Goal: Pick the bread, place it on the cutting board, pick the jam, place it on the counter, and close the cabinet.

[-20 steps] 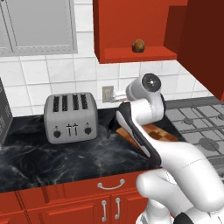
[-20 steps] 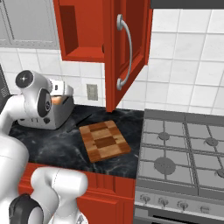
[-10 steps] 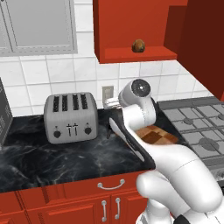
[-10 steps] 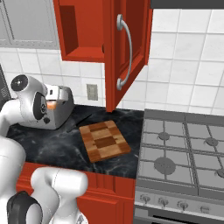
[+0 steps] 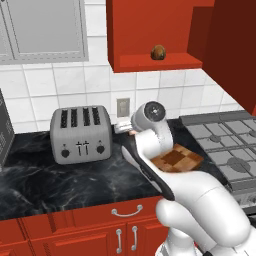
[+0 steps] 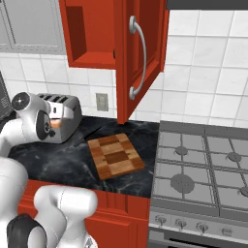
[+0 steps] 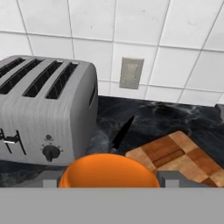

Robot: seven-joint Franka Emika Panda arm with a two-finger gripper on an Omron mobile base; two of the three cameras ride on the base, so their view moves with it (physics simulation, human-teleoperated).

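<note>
The bread (image 5: 158,51), a small round brown loaf, sits on the shelf of the open red cabinet (image 5: 155,62), whose door (image 6: 140,53) stands swung out. My gripper (image 7: 109,179) is shut on the jam (image 7: 109,170), an orange jar low in the hand view. The jam (image 6: 55,123) hangs above the counter (image 5: 60,180) just right of the toaster, with the gripper (image 5: 127,131) behind the arm's wrist. The checkered cutting board (image 5: 177,159) lies on the counter (image 6: 58,162) to the right, partly hidden by the arm; the cutting board (image 6: 115,155) is bare, and so is the cutting board (image 7: 179,155).
A silver four-slot toaster (image 5: 80,132) stands on the counter close to the left of the hand, large in the hand view (image 7: 39,113). A wall outlet (image 7: 131,73) is behind. The stove (image 6: 203,164) lies right of the board. A grey glass-fronted cabinet (image 5: 45,30) hangs upper left.
The hand with the jam has moved a little left and down toward the toaster. Bread, board and cabinet door have not moved.
</note>
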